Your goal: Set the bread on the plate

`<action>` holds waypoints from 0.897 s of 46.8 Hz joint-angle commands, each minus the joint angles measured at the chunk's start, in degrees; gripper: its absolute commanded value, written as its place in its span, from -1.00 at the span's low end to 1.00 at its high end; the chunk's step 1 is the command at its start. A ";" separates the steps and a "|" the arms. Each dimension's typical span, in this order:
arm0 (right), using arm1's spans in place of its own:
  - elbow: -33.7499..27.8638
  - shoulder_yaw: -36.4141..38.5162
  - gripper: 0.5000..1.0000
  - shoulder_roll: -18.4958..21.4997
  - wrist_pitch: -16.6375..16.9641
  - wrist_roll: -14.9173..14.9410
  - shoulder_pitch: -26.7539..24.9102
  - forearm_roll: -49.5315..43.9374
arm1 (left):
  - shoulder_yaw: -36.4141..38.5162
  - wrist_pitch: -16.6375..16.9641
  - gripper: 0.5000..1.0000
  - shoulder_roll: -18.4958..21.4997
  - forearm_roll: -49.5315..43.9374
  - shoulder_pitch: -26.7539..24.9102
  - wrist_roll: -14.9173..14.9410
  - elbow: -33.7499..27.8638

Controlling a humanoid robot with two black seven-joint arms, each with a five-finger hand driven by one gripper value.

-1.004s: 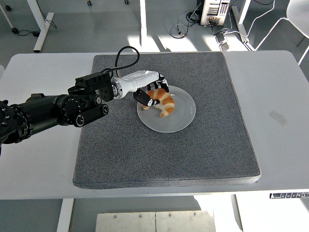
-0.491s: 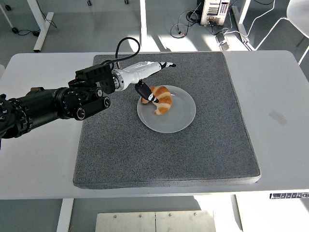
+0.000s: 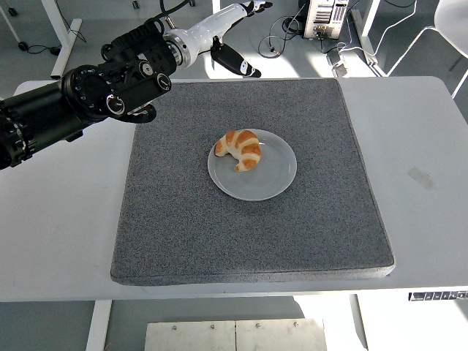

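A golden croissant lies on the left half of a round grey plate, in the middle of a dark grey mat. My left hand is raised well above the table's far edge, up and back from the plate. Its fingers are spread and hold nothing, with the thumb pointing down. The black left arm reaches in from the left edge. The right arm is out of view.
The mat covers most of the white table. Behind the table are desk legs, cables and a computer case on the floor.
My left hand let go of the croissant and lifted up and away toward the back. The croissant stays on the plate, shifted slightly.
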 commanded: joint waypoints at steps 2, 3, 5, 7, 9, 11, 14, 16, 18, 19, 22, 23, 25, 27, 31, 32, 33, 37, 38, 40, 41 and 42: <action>0.00 0.00 1.00 0.00 -0.01 -0.01 -0.08 0.00 | -2.93 -0.21 0.92 0.69 -5.69 1.02 0.00 0.00; 0.00 0.00 1.00 0.00 -0.01 -0.01 0.01 0.00 | -3.64 -0.21 0.92 0.78 -6.92 1.37 0.00 0.00; 0.00 0.00 1.00 0.00 0.08 -0.01 0.01 0.00 | -5.31 -0.21 0.92 1.04 -9.29 2.51 -0.08 0.00; 0.00 0.00 1.00 0.00 -0.01 -0.01 0.01 0.00 | -7.67 -0.21 0.92 1.48 -11.31 3.74 -0.17 0.00; 0.00 0.00 1.00 0.00 -0.01 -0.01 0.01 0.00 | -10.22 -0.21 0.92 1.92 -12.64 5.06 -0.08 0.00; 0.00 0.00 1.00 0.00 -0.01 -0.01 0.01 0.00 | -12.95 -0.21 0.92 2.19 -13.17 6.29 -0.08 0.00; 0.00 0.00 1.00 0.00 -0.01 -0.01 0.01 0.00 | -17.60 -0.21 0.93 2.28 -13.26 8.66 -0.17 0.00; 0.00 0.00 1.00 0.00 0.08 -0.01 0.01 0.00 | -20.94 -0.21 0.93 2.28 -13.26 10.33 -0.08 0.00; 0.26 0.09 1.00 0.00 0.08 -0.01 0.18 0.00 | -23.76 -0.30 0.93 2.28 -13.17 11.74 0.09 0.00; 0.35 0.09 1.00 0.00 0.08 -0.01 0.27 0.00 | -24.81 -0.30 0.93 2.28 -13.17 12.27 0.18 0.00; 0.35 0.00 1.00 0.00 0.08 -0.01 0.62 0.00 | -26.93 -0.56 0.93 2.63 -13.17 13.68 1.32 0.00; 0.26 0.00 1.00 0.00 0.08 -0.01 0.71 0.00 | -27.28 -0.82 0.93 2.98 -13.26 14.12 1.84 0.09; 0.18 0.09 1.00 0.00 0.08 -0.01 0.80 0.00 | -28.16 -2.05 0.93 4.03 -13.34 14.82 2.99 0.09; 0.09 0.09 1.00 0.00 0.08 -0.01 0.89 0.00 | -29.30 -4.42 0.93 5.35 -13.43 15.61 3.78 0.09; 0.00 0.00 1.00 0.00 0.08 -0.01 0.89 0.00 | -32.20 -10.39 0.93 6.84 -14.40 17.72 3.96 1.05; 0.00 0.00 1.00 0.00 0.08 -0.01 0.89 0.00 | -33.17 -11.62 0.93 6.93 -14.83 18.16 3.96 1.92; 0.00 0.00 1.00 0.00 0.08 -0.01 0.89 0.00 | -34.22 -12.59 0.93 6.93 -15.27 18.51 3.96 2.89; 0.00 0.00 1.00 0.00 -0.01 -0.01 1.06 0.00 | -38.79 -16.63 0.93 6.76 -17.03 19.66 4.05 6.93; 0.00 0.00 1.00 0.00 -0.01 -0.01 1.06 0.00 | -39.84 -17.86 0.93 6.76 -17.38 19.92 4.05 7.64; 0.00 0.00 1.00 0.00 -0.01 -0.01 1.06 0.00 | -41.60 -20.24 0.93 6.58 -18.00 20.53 4.05 8.69; 0.09 0.00 1.00 0.00 0.08 -0.01 0.98 0.00 | -42.48 -21.21 0.93 6.50 -18.44 20.88 4.05 9.05; 0.09 0.00 1.00 0.00 0.08 -0.01 0.98 0.00 | -43.45 -22.00 0.93 6.50 -18.79 21.32 4.05 9.22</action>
